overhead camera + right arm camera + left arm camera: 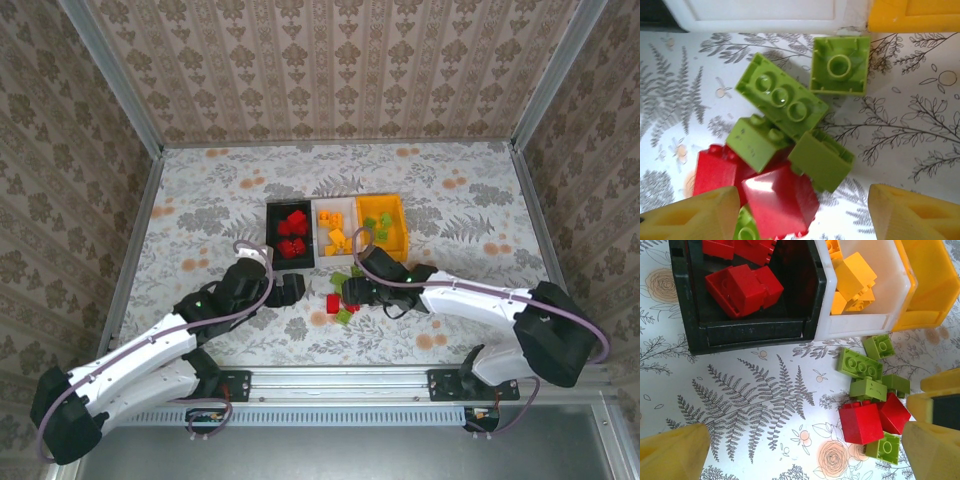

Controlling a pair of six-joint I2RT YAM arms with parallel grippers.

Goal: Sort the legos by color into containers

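Left gripper [290, 290], top view: we see it raised over the table [200, 200], just in front of the black bin [271, 238], carrying nothing. Right gripper [350, 293] sits over the loose legos [340, 303] in front of the white bin [318, 238]; we can't read its gap from up here. Orange bin [402, 228] ends the row on the right, and the three bins touch side by side.

Left wrist view: fingers [672, 452] are spread wide with table and loose legos between them, touching nothing. Red legos [745, 290] lie in the black bin, orange legos [855, 277] in the white one.

Right wrist view: fingers [690, 217] stand apart either side of a red brick [780, 200], not clamped on it. Long green brick [780, 100] lies flat, hollow side up, with its long axis running upper left to lower right. Square green brick [840, 65], just beside it, lies hollow side up near the white bin's wall.
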